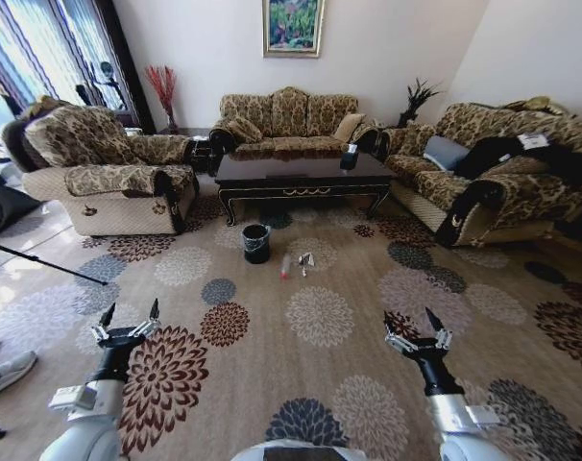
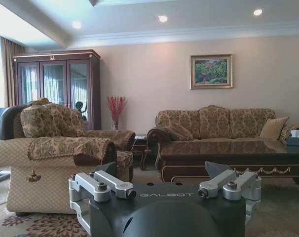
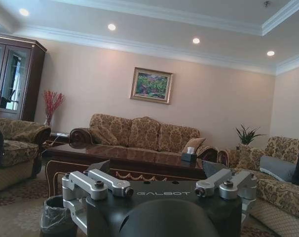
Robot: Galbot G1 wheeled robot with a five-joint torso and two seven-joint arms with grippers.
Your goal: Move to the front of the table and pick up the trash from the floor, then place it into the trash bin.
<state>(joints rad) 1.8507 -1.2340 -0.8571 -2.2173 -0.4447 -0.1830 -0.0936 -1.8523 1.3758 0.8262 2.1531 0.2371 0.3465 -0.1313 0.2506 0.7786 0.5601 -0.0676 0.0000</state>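
The dark glossy table [image 1: 301,176] stands across the room in front of the back sofa. On the patterned carpet before it sits the black trash bin [image 1: 256,243] with its liner. Just right of the bin lies the trash: a clear bottle with a red end [image 1: 286,266] and a crumpled white piece [image 1: 305,259]. My left gripper [image 1: 131,310] and right gripper [image 1: 410,318] hover high and open, well short of the trash, holding nothing. The left wrist view shows the left gripper [image 2: 162,173] and the table [image 2: 233,150]. The right wrist view shows the right gripper [image 3: 157,170], the table [image 3: 125,160] and the bin [image 3: 58,215].
An armchair [image 1: 109,163] stands at the left, a sofa [image 1: 286,120] behind the table, and another sofa [image 1: 483,163] at the right. A tissue box [image 1: 350,157] rests on the table. A tripod leg [image 1: 41,261] and a shoe [image 1: 8,370] lie at my left. Open carpet lies ahead.
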